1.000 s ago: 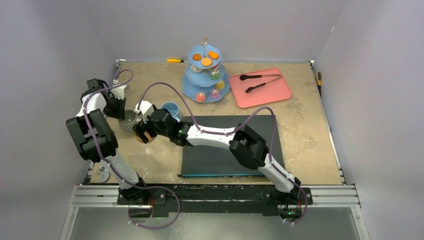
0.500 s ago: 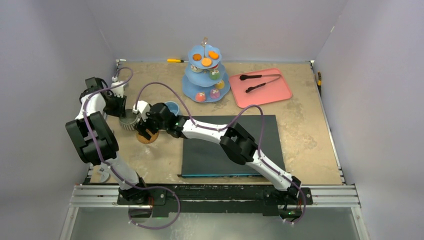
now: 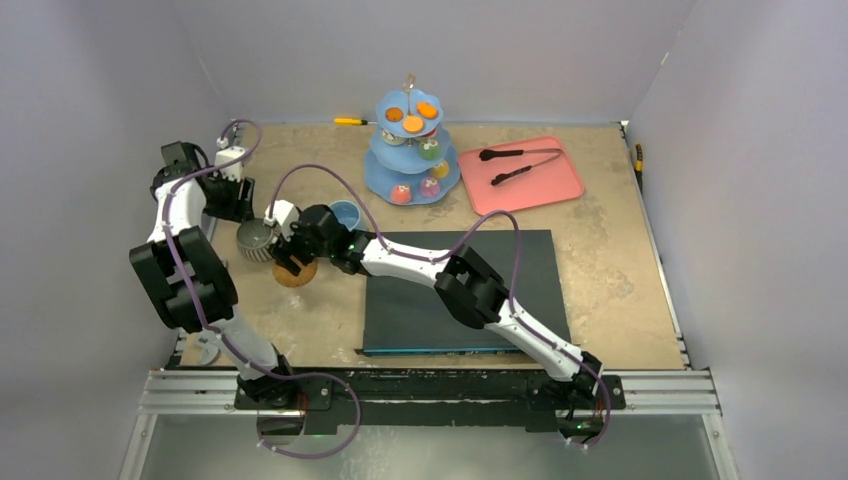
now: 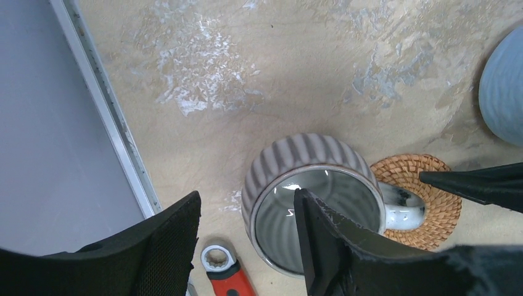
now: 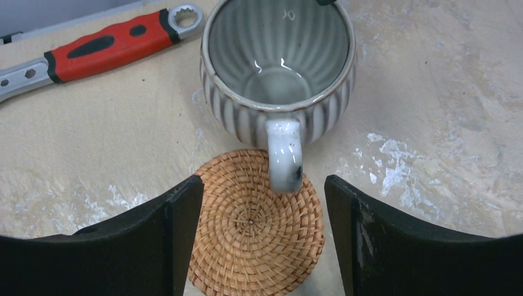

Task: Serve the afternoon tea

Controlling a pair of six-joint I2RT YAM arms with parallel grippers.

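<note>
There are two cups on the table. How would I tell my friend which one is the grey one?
Look at the left side of the table. The grey cup sits beside a round woven coaster, its handle reaching over the coaster's edge. Unlike the light-blue mug nearby, it is grey with ridged sides and a white handle.

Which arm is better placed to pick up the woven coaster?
Right, probably. The right hand is open and straddles the coaster, one finger on each side; the left hand is open over the rim of the grey mug.
</note>
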